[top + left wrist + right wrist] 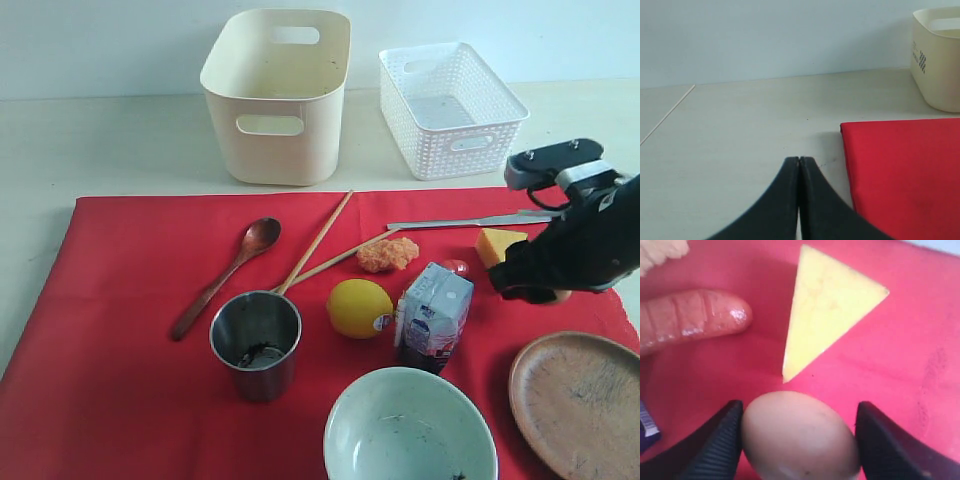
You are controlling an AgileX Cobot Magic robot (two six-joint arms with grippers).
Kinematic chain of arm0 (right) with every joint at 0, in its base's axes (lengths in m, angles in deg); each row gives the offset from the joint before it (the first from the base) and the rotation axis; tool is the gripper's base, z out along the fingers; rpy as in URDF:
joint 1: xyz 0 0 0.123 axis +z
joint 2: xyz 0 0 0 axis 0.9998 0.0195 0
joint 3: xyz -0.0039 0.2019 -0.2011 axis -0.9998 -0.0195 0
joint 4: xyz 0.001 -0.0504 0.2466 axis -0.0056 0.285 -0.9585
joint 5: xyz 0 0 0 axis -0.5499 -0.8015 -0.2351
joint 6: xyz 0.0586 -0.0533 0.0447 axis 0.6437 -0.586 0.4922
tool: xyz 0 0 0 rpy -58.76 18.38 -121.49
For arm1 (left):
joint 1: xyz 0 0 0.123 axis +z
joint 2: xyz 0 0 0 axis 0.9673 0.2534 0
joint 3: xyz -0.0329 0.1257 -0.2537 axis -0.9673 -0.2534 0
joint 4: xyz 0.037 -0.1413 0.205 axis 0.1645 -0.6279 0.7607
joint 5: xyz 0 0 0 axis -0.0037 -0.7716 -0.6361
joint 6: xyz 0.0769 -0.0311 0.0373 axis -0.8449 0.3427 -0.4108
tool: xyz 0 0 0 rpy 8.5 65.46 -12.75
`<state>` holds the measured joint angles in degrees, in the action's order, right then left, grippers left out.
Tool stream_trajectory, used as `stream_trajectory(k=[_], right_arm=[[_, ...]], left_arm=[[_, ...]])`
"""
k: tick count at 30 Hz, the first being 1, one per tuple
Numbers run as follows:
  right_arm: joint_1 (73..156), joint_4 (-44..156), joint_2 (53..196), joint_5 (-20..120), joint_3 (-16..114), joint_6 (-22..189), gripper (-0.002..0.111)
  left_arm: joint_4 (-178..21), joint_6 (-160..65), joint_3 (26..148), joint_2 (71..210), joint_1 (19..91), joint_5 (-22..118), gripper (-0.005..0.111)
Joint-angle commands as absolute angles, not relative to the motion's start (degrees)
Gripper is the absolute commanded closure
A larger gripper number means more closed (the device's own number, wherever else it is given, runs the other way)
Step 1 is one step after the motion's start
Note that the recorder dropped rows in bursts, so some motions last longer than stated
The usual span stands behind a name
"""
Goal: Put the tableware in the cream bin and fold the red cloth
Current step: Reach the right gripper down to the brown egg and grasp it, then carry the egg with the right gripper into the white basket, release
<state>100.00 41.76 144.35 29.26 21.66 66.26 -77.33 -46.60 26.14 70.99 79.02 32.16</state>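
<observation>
The red cloth (110, 330) lies spread on the table. On it are a wooden spoon (228, 275), chopsticks (315, 243), a knife (470, 222), a steel cup (256, 342), a pale bowl (345, 420) and a brown plate (575, 400). The cream bin (275, 95) stands behind the cloth. My right gripper (799, 440) is low at the cloth's right side, its fingers (720, 440) against both ends of an egg (800, 435) that it is lifting off the cloth. My left gripper (799, 160) is shut and empty over bare table beside the cloth's corner (900, 170).
A white lattice basket (450, 110) stands right of the bin. A cheese wedge (827, 305) and a sausage (690, 320) lie just beyond the egg. A lemon (358, 307), a milk carton (433, 315) and an orange food piece (387, 254) crowd the cloth's middle.
</observation>
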Motion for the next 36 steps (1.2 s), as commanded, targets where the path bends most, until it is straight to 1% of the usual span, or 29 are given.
stream_trajectory(k=[1, 7, 13, 21, 36], right_arm=[[100.19, 40.98, 135.69, 28.58, 21.96, 66.60, 0.108], [100.19, 38.84, 125.58, 33.33, 21.96, 66.60, 0.108], [100.19, 37.38, 124.90, 44.15, 22.09, 66.60, 0.108], [100.19, 37.38, 135.98, 47.41, 30.74, 66.60, 0.108], [100.19, 37.15, 163.30, 48.70, 56.78, 66.67, 0.108]], left_arm=[[-77.13, -46.19, 26.13, 70.66, 78.70, 32.51, 0.105], [-77.13, -46.19, 26.13, 70.66, 78.70, 32.51, 0.105], [-77.13, -46.19, 26.13, 70.66, 78.70, 32.51, 0.105], [-77.13, -46.19, 26.13, 70.66, 78.70, 32.51, 0.105], [-77.13, -46.19, 26.13, 70.66, 78.70, 32.51, 0.105]])
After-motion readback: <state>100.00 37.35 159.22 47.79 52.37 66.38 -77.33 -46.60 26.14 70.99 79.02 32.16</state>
